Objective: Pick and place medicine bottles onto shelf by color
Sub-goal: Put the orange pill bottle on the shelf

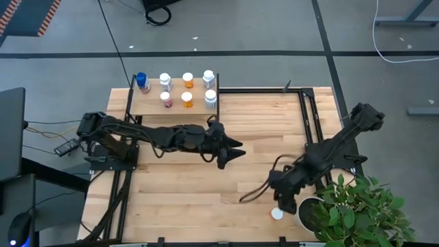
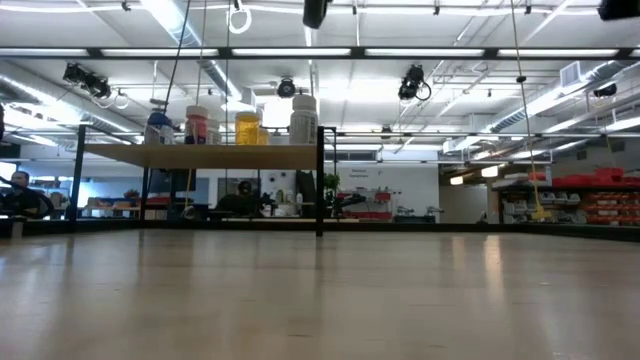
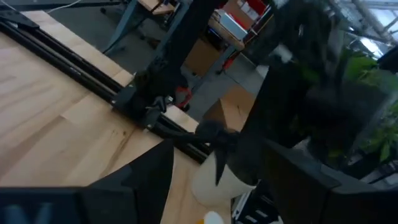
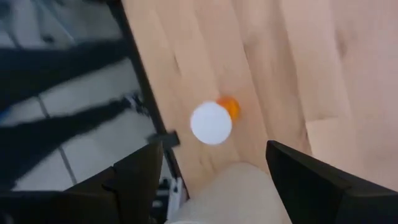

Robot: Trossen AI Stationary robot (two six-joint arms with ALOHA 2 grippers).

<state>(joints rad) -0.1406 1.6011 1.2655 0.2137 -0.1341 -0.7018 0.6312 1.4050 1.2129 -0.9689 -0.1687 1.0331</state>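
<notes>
A white plant pot (image 4: 233, 193) crowds my wide-open, empty right gripper (image 4: 211, 171) above an orange bottle (image 4: 213, 121) at the table's (image 1: 206, 185) near right edge, where a misjudged descent could knock it off, far from the shelf (image 1: 137, 105).

Two arms of matte black, jointed segments. Left arm (image 1: 161, 137): chunky links with black cables looped along them, narrowing to a pointed left gripper (image 1: 236, 152). Right arm (image 1: 329, 154): the same build, a loose black cable trailing behind its right gripper (image 1: 282, 202). Seen close, the fingers (image 4: 134, 183) are flat, dark, angular plates with straight edges.
</notes>
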